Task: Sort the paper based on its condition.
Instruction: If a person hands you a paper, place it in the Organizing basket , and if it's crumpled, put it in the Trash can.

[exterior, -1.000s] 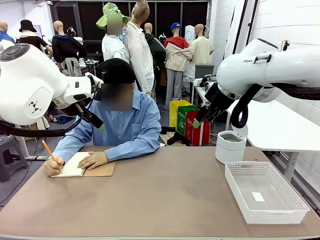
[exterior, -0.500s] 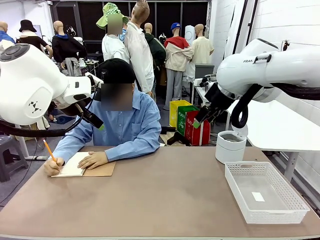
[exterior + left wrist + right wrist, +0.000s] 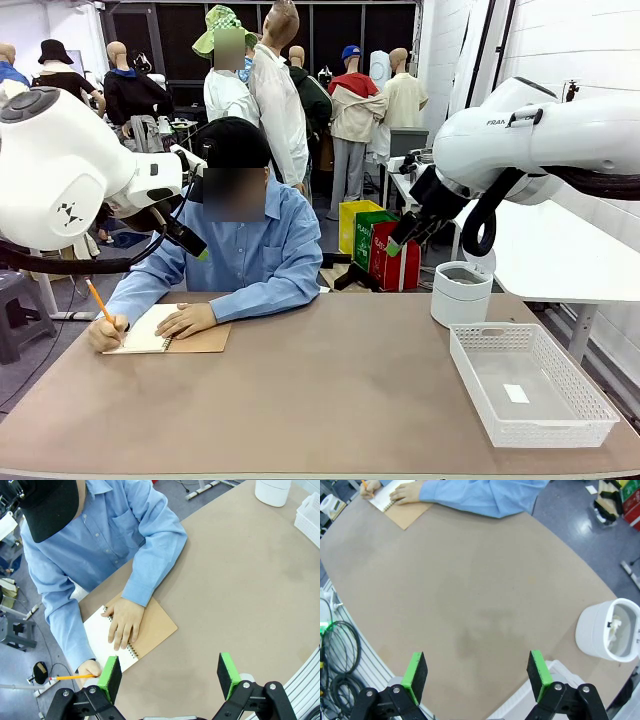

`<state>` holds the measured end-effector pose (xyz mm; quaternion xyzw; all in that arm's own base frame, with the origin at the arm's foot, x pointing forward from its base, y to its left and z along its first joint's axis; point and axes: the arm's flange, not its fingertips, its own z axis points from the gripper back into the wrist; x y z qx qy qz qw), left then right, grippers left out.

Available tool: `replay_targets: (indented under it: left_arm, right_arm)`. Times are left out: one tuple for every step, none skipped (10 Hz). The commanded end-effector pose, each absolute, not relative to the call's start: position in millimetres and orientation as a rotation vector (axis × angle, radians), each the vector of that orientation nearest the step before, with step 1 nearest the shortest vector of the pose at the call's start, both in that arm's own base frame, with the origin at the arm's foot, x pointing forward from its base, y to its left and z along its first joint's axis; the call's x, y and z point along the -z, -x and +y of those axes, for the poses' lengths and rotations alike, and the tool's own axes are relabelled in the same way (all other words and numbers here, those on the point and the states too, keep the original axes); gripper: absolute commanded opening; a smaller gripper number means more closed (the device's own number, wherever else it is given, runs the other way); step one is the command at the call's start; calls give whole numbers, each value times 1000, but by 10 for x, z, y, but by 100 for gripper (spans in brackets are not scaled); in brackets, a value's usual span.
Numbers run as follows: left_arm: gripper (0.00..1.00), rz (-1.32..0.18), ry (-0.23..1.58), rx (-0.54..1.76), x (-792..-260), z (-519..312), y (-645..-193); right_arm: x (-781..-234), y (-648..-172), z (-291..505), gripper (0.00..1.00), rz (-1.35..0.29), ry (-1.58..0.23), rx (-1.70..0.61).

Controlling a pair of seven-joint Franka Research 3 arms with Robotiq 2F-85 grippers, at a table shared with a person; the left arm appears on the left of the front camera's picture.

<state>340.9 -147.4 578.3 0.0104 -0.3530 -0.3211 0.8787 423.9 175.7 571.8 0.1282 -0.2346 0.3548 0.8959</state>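
Two robot claws are hanging high over the brown table (image 3: pixel 340 400), and both are staying wide apart with nothing in them: the left gripper (image 3: pixel 169 676) above the far left corner, the right gripper (image 3: pixel 476 674) above the right side. Almost nothing has changed in the last second; only the orange pencil (image 3: pixel 97 303) in the person's hand (image 3: pixel 105 335) has moved a tiny bit. The person is writing on the white paper (image 3: pixel 145 338), a page in the spiral notebook with a brown cardboard cover (image 3: pixel 205 340) near the table's far left corner. So I think the sorting is waiting for a sheet to come out. The white plastic mesh basket (image 3: pixel 470 375) is sitting at the near right corner, and the round white bin (image 3: pixel 461 295) is standing by the far right edge.
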Motion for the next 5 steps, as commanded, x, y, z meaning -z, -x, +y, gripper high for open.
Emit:
replay_targets:
  left_arm:
    - [100,-737,-24,673,-5783,-1472,-3408]
    - [100,-737,-24,673,-5783,-1472,-3408]
    - [100,-737,-24,673,-5783,-1472,-3408]
    - [100,-737,-24,673,-5783,-1472,-3408]
    - [100,-737,-24,673,-5783,-1472,-3408]
  right_arm:
    - [-5721,-4234,1758,100,-480,-264,-737]
    - [-5721,-4234,1758,100,-480,-264,-737]
    - [-5721,-4234,1758,100,-480,-264,-737]
    - [-5721,-4234,1758,100,-480,-264,-737]
    - [-5721,-4234,1758,100,-480,-264,-737]
